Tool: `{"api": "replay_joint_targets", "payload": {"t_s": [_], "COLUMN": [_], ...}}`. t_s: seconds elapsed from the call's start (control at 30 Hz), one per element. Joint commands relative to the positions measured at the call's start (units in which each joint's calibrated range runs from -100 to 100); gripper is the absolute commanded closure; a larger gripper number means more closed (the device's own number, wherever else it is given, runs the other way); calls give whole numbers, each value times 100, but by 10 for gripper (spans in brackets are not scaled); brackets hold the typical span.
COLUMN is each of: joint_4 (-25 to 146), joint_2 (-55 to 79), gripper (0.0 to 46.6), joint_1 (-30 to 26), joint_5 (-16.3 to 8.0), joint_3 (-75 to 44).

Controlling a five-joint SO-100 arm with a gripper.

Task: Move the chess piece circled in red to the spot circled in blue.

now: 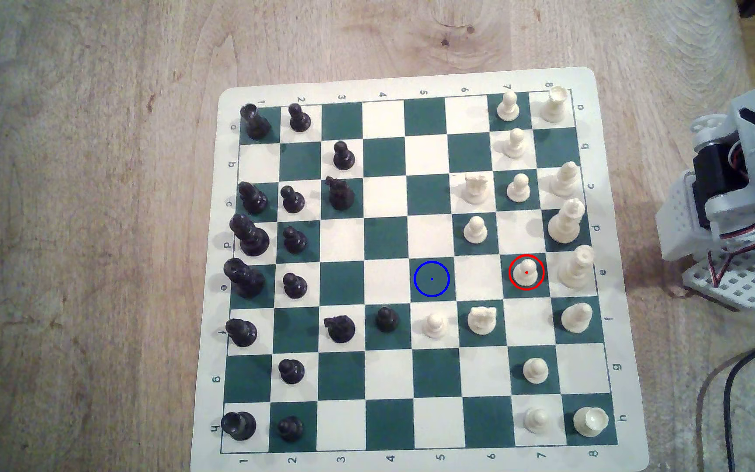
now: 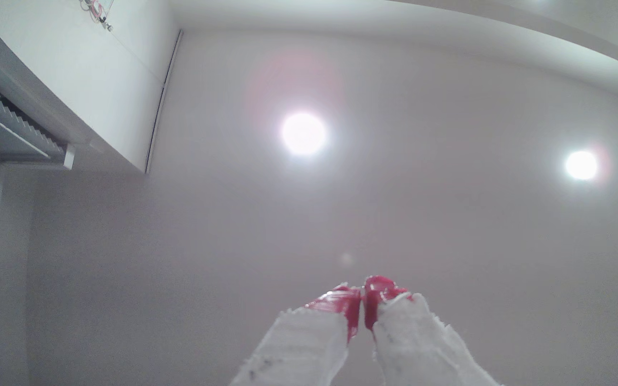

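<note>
- The chess piece (image 1: pixel 526 271), a small cream-white pawn, stands upright on a dark green square at the right of centre in the exterior view, inside a red ring with a red dot on it.
- It sits in the board's row marked e, in the column marked 7, with a taller cream piece (image 1: pixel 575 267) just beside it toward the frame's right edge.
- The spot (image 1: pixel 431 279) is a dark green square in the same row, two squares toward the exterior view's left, marked by a blue ring and centre dot; no piece stands on it.
- One white square lies between the pawn's square and the spot.
- A cream pawn (image 1: pixel 434 325) stands on the white square just below the spot, and a cream knight (image 1: pixel 482 319) on the green square next to that.
- The chessboard (image 1: pixel 611 317) lies flat on a wooden desk (image 1: pixel 94 227), black pieces lined along its left side and cream ones along its right.
- The arm (image 1: pixel 739 190), grey and white with red wires, is at the right edge of the exterior view, off the board.
- In the wrist view the fingers (image 2: pixel 362 297), white with red tips, are clenched together and grasp nothing, pointing up at a pale ceiling with three bright lamps (image 2: pixel 303 133).
</note>
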Motion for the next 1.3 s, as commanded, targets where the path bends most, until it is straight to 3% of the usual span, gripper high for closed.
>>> {"api": "replay_joint_targets", "payload": {"t_s": [0.0, 0.43, 0.53, 0.7, 0.83, 0.93, 1.0, 1.27], "joint_4": [249, 6752, 7300, 10937, 12165, 13549, 14221, 15564], "joint_2": [-20, -20, -20, -20, 159, 761, 1050, 1814], "gripper": [464, 464, 464, 464, 461, 464, 464, 464], "joint_1": [-103, 390, 491, 515, 374, 280, 155, -9], "joint_5": [20, -20, -24, -29, -34, -225, -225, -532], "joint_3": [99, -798, -862, -1868, -2448, -3264, -3790, -4497]}}
